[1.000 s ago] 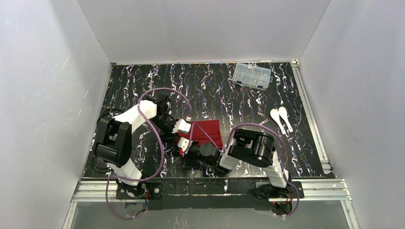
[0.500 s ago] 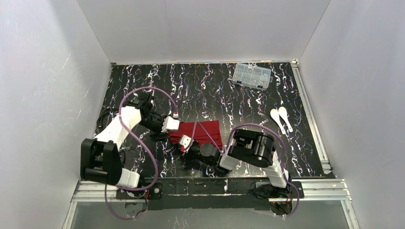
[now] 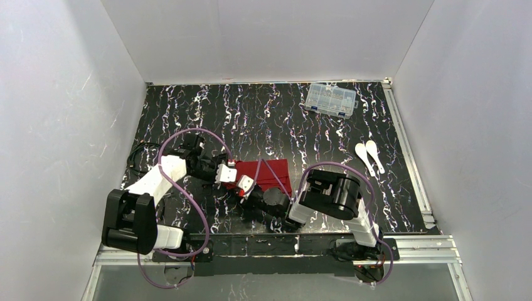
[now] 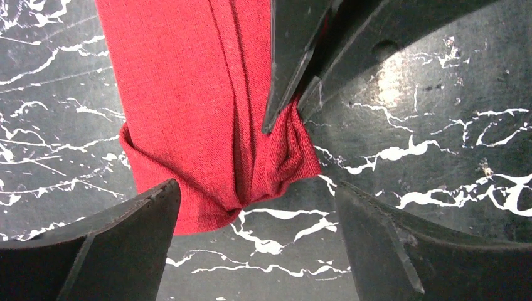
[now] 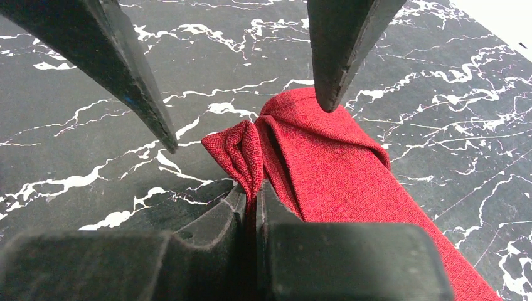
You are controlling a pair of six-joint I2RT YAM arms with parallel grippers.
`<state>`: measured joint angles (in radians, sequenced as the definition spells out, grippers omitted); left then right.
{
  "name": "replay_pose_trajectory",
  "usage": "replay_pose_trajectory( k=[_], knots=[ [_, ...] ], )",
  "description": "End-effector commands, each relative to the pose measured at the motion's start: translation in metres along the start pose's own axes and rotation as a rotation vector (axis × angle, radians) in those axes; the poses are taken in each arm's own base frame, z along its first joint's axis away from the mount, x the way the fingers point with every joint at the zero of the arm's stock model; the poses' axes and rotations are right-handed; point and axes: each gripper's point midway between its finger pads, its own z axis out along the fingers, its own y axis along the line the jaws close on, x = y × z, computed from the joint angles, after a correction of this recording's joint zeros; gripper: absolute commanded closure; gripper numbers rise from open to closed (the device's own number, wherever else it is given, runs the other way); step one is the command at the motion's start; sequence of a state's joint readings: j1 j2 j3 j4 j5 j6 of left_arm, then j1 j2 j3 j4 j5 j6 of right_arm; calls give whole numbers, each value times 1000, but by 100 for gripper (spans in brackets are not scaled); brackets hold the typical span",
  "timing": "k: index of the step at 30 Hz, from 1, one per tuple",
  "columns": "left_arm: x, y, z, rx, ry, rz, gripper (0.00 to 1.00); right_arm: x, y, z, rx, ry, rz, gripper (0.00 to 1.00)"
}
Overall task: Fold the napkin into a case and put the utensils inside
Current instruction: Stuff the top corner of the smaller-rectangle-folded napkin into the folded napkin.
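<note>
Even, diffuse light fills the overhead view, bright on the white walls (image 3: 56,125), with only soft, faint shadows. In the left wrist view the glossy table (image 4: 439,125) carries a pale glare patch. Both wrist views keep the weave of the napkin (image 4: 207,125) sharp.

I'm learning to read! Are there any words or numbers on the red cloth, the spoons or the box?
None: no text can be read anywhere.
The napkin is plain red.
The utensils are plain white.
The clear plastic box is too small to show any label.
</note>
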<state>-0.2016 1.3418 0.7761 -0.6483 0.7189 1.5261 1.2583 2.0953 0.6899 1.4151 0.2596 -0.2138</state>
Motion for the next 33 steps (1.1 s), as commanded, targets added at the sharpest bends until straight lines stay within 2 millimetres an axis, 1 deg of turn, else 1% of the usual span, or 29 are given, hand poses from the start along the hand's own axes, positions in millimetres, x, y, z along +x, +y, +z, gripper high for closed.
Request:
replay_pose_trajectory(
  k=[1, 3, 4, 7, 9, 10, 15, 17, 18, 21, 22, 24, 27, 33],
  knots=[
    [-18, 1, 6, -5, -74, 63, 15, -32, -9, 1, 24, -103, 35, 85],
    [-20, -1, 8, 1, -83, 92, 25, -32, -8, 1, 22, -103, 35, 85],
    [-20, -2, 8, 6, -85, 106, 33, -31, -9, 1, 23, -101, 35, 85],
    [-20, -5, 9, 15, -80, 138, 51, -30, -9, 0, 21, -99, 35, 86],
    [-19, -8, 10, 32, -70, 151, 59, -30, -10, 0, 23, -97, 34, 86],
    [-18, -10, 10, 39, -68, 153, 60, -30, -10, 0, 24, -97, 34, 86],
    [-22, -12, 11, 46, -76, 155, 66, -31, -9, 1, 15, -96, 38, 86],
    [-25, -13, 11, 52, -83, 160, 66, -30, -9, 0, 12, -92, 37, 87],
    [-26, -14, 11, 56, -87, 159, 63, -30, -9, 0, 12, -92, 36, 87],
    [-28, -16, 12, 65, -93, 162, 44, -30, -10, 0, 14, -92, 35, 87],
    [-28, -17, 12, 66, -94, 163, 41, -31, -10, 0, 13, -92, 36, 87],
    [-29, -17, 12, 66, -97, 169, 39, -31, -10, 1, 12, -93, 38, 88],
    [-30, -19, 12, 74, -96, 184, 42, -30, -9, 1, 9, -91, 43, 88],
    [-30, -18, 15, 72, -96, 185, 58, -28, -8, 1, 7, -88, 53, 89]
  ],
)
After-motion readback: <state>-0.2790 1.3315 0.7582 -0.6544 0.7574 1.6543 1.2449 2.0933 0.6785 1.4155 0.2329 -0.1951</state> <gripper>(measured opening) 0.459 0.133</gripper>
